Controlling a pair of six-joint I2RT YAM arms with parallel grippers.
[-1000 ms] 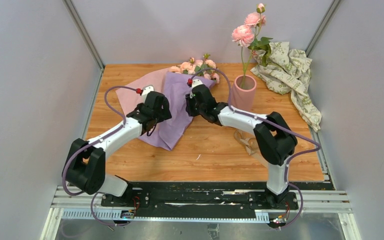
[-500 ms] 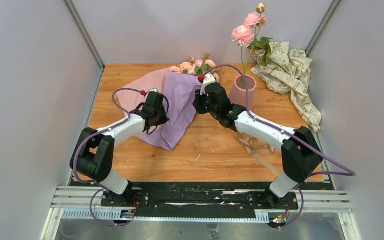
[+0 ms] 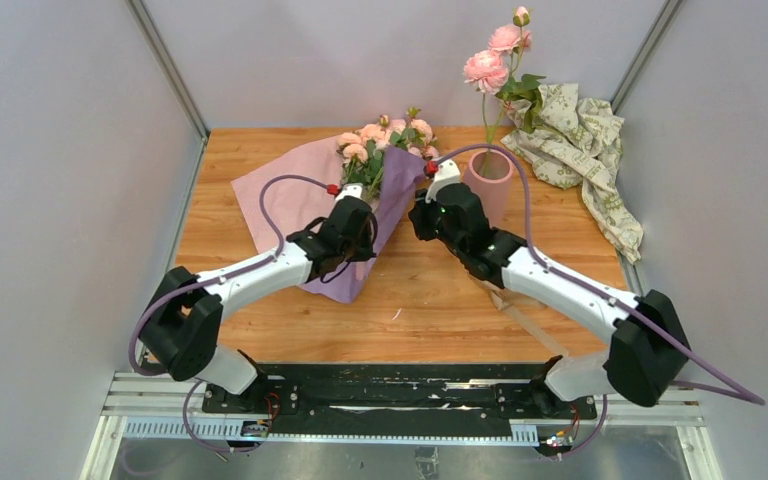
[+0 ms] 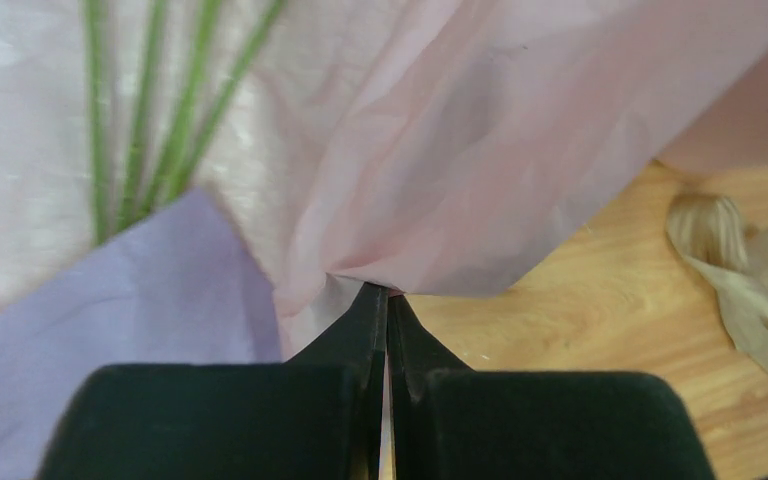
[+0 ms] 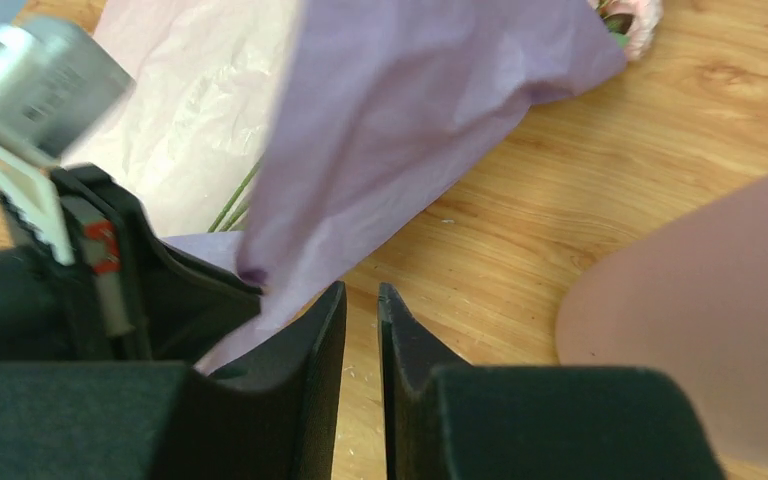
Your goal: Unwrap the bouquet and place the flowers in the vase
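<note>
The left claw [image 4: 386, 296] is pinching shut on a fold of the paper wrap [image 4: 480, 150] of the bouquet [image 3: 295, 185]. The wrap's pink inner side is spreading out ahead of its tips, and the green stems [image 4: 140, 120] are lying ahead to its left. The right claw [image 5: 360, 295] is holding its jaws a sliver apart, with only bare table [image 5: 560, 180] showing between them. The wrap's lilac side is hanging just to its left, and the vase [image 5: 700, 330] is standing close on its right. The flowers [image 3: 375, 133] are lying beyond both claws.
</note>
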